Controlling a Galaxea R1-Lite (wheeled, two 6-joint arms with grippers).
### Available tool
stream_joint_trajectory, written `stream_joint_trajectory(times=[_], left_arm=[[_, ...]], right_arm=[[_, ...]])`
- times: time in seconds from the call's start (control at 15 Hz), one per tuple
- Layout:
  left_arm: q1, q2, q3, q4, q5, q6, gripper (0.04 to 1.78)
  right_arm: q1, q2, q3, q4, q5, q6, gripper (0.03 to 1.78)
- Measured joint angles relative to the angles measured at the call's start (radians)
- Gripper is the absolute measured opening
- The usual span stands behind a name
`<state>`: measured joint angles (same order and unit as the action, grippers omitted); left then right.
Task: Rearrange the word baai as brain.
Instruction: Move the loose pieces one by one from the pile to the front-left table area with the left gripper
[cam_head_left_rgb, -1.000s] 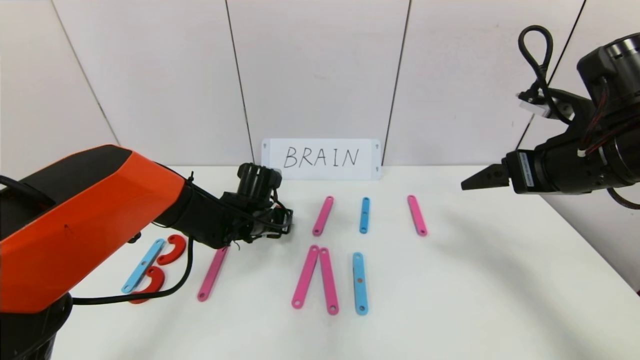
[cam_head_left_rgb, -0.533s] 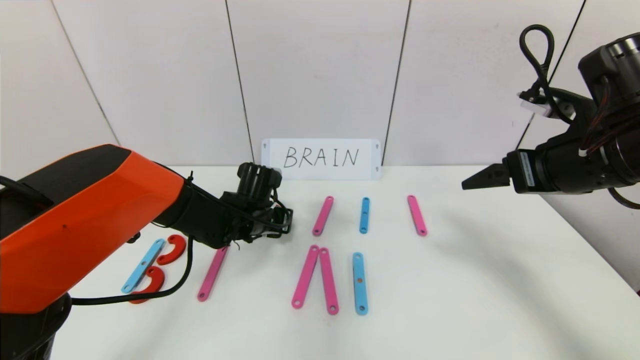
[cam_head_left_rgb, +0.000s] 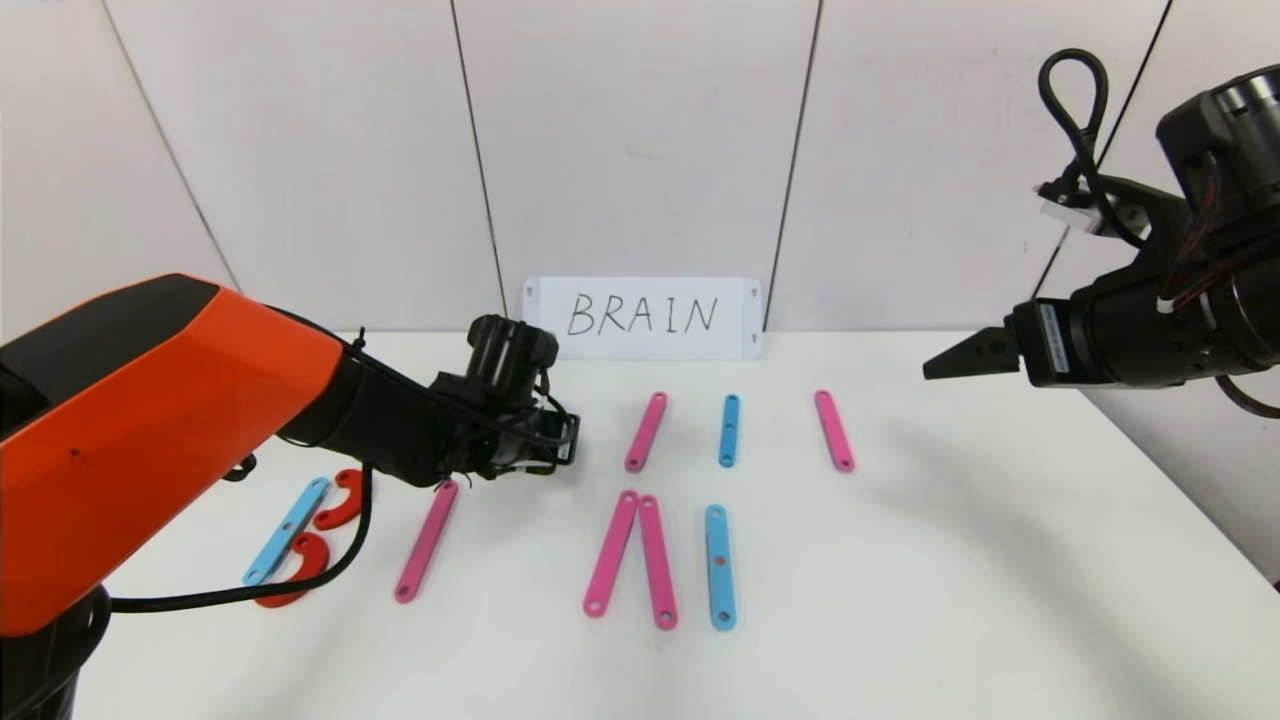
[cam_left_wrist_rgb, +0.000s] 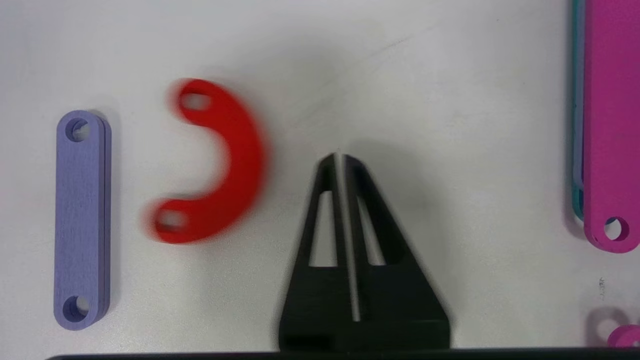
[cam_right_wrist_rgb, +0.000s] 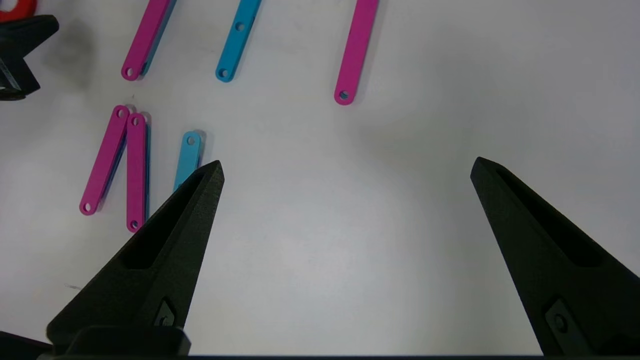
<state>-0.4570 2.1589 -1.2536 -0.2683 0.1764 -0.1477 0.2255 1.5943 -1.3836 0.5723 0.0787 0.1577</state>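
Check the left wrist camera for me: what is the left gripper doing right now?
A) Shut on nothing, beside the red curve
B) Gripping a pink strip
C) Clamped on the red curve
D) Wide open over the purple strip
A: the left gripper has its fingers pressed together with nothing between them, while the red curve lies apart on the table beside it.

Left gripper low over the table, fingers pressed together and empty, right gripper raised, fingers spread wide
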Motion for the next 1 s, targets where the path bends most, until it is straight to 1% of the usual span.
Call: stream_joint_trajectory(times=[0.47, 0.6, 0.8, 1.0], left_arm=[[0.000, -0.031, 0.001, 0.031, 0.013, 0.003, 0.04], [0.019, -0.034, -0.009, 0.034, 0.022, 0.008, 0.04], [0.061, -0.026, -0.046, 0.040, 0.065, 0.010, 0.04], [0.073, -0.003, -0.082, 0.065, 0.137, 0.001, 0.04]], right_arm=[[0.001, -0.001, 0.001, 0.000, 0.000, 0.000, 1.73], [0.001, -0.001, 0.001, 0.000, 0.001, 0.000, 1.73], [0.003, -0.001, 0.002, 0.000, 0.001, 0.000, 1.73], [0.003, 0.000, 0.002, 0.000, 0.002, 0.000, 1.73]])
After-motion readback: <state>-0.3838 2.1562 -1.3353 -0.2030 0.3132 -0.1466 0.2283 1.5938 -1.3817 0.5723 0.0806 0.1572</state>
